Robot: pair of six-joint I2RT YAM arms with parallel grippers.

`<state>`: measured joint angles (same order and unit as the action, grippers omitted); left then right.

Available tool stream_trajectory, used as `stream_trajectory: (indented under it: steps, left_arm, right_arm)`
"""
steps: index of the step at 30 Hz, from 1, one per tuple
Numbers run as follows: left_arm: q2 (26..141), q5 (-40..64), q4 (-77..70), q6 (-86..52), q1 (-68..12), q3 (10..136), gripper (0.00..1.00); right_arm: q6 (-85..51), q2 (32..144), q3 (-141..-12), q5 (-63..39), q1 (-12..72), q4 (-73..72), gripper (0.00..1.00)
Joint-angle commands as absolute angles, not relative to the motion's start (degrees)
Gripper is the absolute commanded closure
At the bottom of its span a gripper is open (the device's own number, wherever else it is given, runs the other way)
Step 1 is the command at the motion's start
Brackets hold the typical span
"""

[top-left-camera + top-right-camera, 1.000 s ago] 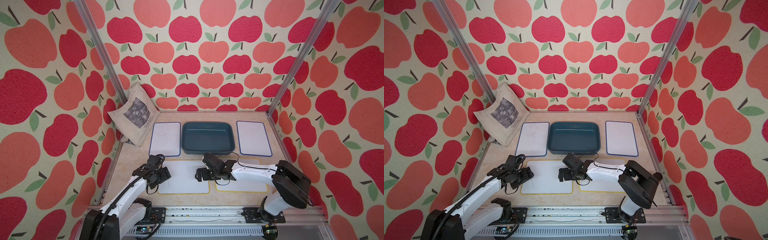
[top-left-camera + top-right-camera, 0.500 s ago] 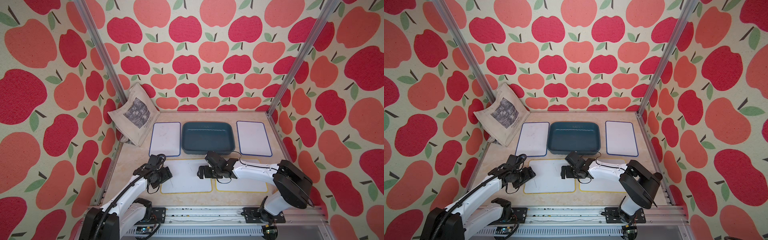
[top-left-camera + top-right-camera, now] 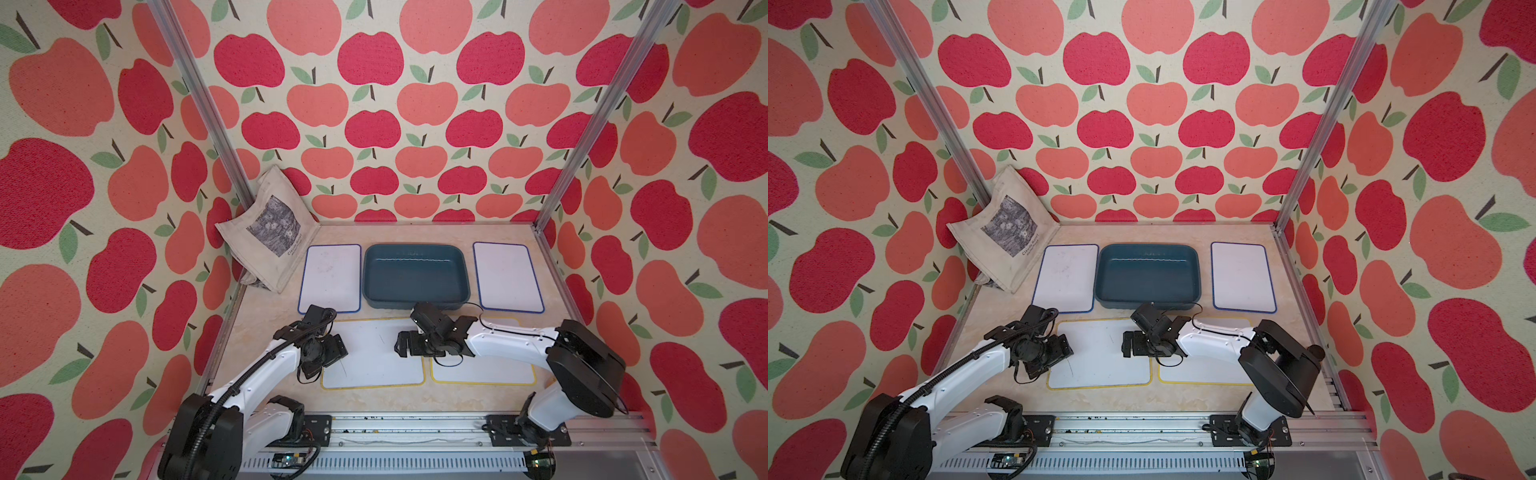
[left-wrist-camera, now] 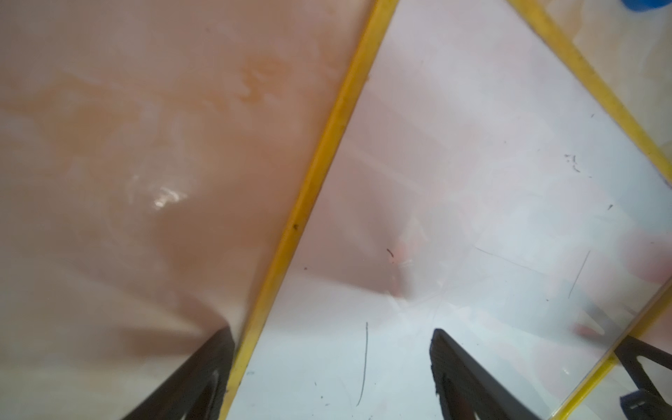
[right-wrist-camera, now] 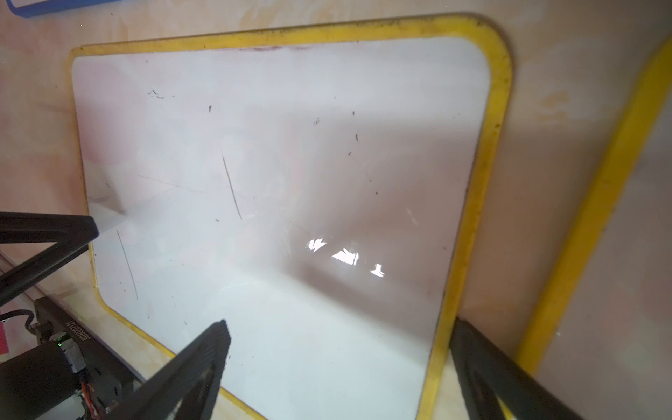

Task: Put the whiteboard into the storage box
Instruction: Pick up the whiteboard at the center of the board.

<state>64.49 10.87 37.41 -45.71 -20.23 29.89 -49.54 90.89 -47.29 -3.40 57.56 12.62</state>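
A whiteboard with a yellow rim [image 3: 374,357] lies flat on the table in front of the dark teal storage box [image 3: 415,248], which is empty in both top views. My left gripper [image 3: 337,352] is low at the board's left edge. In the left wrist view it [image 4: 332,334] is open, one finger off the board and one over the white face, the yellow rim [image 4: 312,174] between them. My right gripper [image 3: 400,345] is at the board's right edge, also open [image 5: 338,327], straddling the yellow rim [image 5: 469,218]. Neither holds anything.
A second yellow-rimmed board [image 3: 486,372] lies right of the first, partly under my right arm. Blue-rimmed boards [image 3: 330,276] [image 3: 507,276] flank the storage box. A beige tote bag [image 3: 270,228] leans in the back left corner. Patterned walls enclose the table.
Both grippers and the yellow-rimmed board between them have shifted a little to the right over the last second. Both grippers stay open.
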Motion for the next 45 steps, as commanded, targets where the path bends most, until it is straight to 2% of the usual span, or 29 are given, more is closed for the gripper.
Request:
stream_trajectory:
  steps: [1, 11, 17, 21, 36, 45]
  left_arm:
    - [68.79, 16.17, 37.53, -43.85, -21.54, 27.16, 0.15]
    - [67.15, 26.92, 30.61, -39.26, -20.18, 26.63, 0.24]
    - [63.56, 34.13, 27.60, -39.19, -16.40, 25.54, 0.32]
    - [61.33, 38.40, 26.12, -39.55, -13.14, 25.05, 0.34]
    - [57.60, 44.25, 27.66, -38.36, -8.38, 27.67, 0.45]
    - [57.13, 43.88, 29.17, -37.79, -8.05, 28.56, 0.52]
  right_arm:
    - [-49.31, 93.16, -44.47, -6.01, 57.30, 18.56, 0.01]
    - [-48.87, 95.16, -43.58, -10.77, 57.22, 13.74, 0.01]
    - [-48.96, 96.54, -43.37, -13.77, 57.18, 10.43, 0.03]
    - [-49.09, 97.10, -43.26, -15.10, 57.14, 8.85, 0.02]
    - [-49.39, 96.95, -42.98, -17.06, 57.22, 6.24, 0.02]
    - [-50.08, 95.40, -42.69, -16.76, 57.22, 6.15, 0.02]
